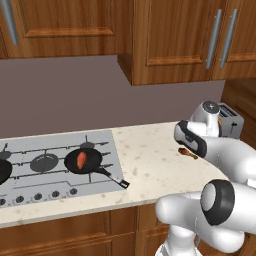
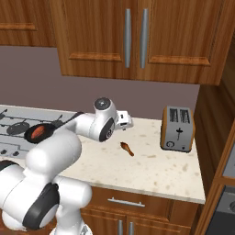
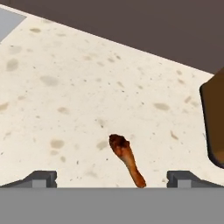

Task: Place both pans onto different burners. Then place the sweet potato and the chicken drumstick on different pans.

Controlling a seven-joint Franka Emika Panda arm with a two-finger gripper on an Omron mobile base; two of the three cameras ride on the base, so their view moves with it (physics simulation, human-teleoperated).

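Note:
One black pan (image 1: pixel 84 161) rests on the right burner of the steel cooktop (image 1: pixel 102 142), and the orange-red sweet potato (image 1: pixel 81 159) lies in its bowl. A second pan (image 1: pixel 3 171) peeks in at the left edge, over another burner. The middle burner (image 1: pixel 44 162) is bare. The brown chicken drumstick (image 3: pixel 126 158) lies flat on the speckled counter (image 3: pixel 65 87), well right of the cooktop. My gripper (image 3: pixel 112 180) hangs open above it, one fingertip on each side and nothing held. From the right base view the gripper (image 2: pixel 125 121) is just above and behind the drumstick (image 2: pixel 127 148).
A steel and brown toaster (image 2: pixel 178 128) stands on the counter right of the drumstick, by a wooden side wall. Wooden cabinets (image 2: pixel 133 36) hang overhead. Knobs (image 1: pixel 37 196) line the cooktop's front. Bare counter lies between cooktop and drumstick.

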